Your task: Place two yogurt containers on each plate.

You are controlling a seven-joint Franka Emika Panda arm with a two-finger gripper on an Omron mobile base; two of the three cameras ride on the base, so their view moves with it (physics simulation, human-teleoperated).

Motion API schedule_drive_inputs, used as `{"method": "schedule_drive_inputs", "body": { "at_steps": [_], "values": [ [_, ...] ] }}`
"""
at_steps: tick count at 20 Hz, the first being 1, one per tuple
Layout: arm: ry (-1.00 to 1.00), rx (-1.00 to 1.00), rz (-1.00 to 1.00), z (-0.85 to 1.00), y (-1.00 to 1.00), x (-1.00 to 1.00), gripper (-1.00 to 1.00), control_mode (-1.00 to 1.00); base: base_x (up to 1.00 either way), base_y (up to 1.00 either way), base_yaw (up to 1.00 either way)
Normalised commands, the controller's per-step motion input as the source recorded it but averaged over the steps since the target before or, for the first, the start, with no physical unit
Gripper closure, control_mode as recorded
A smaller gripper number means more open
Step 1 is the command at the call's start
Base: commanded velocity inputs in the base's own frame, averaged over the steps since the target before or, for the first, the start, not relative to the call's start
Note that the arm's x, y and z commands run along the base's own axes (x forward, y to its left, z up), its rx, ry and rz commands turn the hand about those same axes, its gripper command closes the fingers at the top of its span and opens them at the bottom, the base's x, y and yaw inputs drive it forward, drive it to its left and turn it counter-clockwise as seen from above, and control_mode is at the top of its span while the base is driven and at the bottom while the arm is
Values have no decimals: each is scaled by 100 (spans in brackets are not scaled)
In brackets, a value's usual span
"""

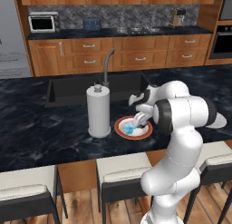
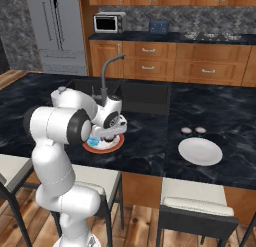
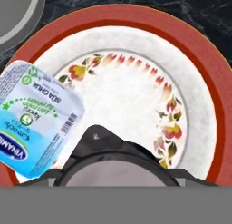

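Partly under the claw (image 3: 118,162), a dark-topped cup (image 3: 115,166).

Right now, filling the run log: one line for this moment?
hand: over red-rimmed plate | holding dark-topped yogurt | blue yogurt: on plate | white plate: bare

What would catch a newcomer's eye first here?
The white robot arm bends over the orange-rimmed plate beside the paper-towel roll, its gripper low over the plate. A blue yogurt cup lies on that plate. To the right, a plain white plate sits with two small cups just behind it.
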Motion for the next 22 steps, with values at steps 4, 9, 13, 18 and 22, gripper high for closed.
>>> {"method": "schedule_drive_inputs", "body": {
  "at_steps": [4,9,13,18,22],
  "values": [
    [11,0,0,0,-16,26,100,-100,0,0,0],
    [4,0,0,-19,-1,2,100,-100,0,0,0],
    [0,0,0,-31,0,0,100,-100,0,0,0],
    [3,0,0,1,0,0,-100,-100,0,0,0],
    [0,0,0,10,0,0,-100,-100,0,0,0]
  ]
}}
